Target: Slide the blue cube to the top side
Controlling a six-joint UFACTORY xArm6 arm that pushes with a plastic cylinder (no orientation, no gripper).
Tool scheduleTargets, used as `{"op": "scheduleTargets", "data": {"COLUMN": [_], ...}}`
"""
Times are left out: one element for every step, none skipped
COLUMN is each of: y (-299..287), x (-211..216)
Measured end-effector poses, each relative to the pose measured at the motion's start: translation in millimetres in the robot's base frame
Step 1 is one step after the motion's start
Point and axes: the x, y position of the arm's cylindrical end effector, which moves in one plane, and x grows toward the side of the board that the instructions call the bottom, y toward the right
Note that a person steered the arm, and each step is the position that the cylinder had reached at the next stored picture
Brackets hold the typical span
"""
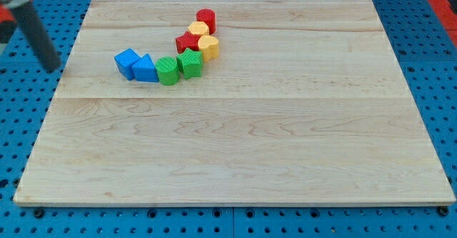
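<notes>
Right now the rod's tip [53, 68] hangs off the table's [235, 166] left edge; no pincer shows. The blue cube [126, 62] touches a blue block [146, 69]. Come under it, push straight up, slowly.

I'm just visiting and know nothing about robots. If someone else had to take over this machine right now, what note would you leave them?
My tip: at the view's left, off the wooden board, touching no block.
Blue cube: left end of a curved row of blocks, touching the second blue block. Then come two green blocks, two yellow and two red.
Done: nothing visibly; the cube sits well below the board's top edge.
Left: bring my tip below the cube and push it towards the view's top, probably clear of its blue neighbour.
</notes>
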Motion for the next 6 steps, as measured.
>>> {"op": "scheduleTargets", "data": {"y": [59, 93, 142, 127, 128, 125], "x": [27, 6, -17, -45, -63, -99]}}
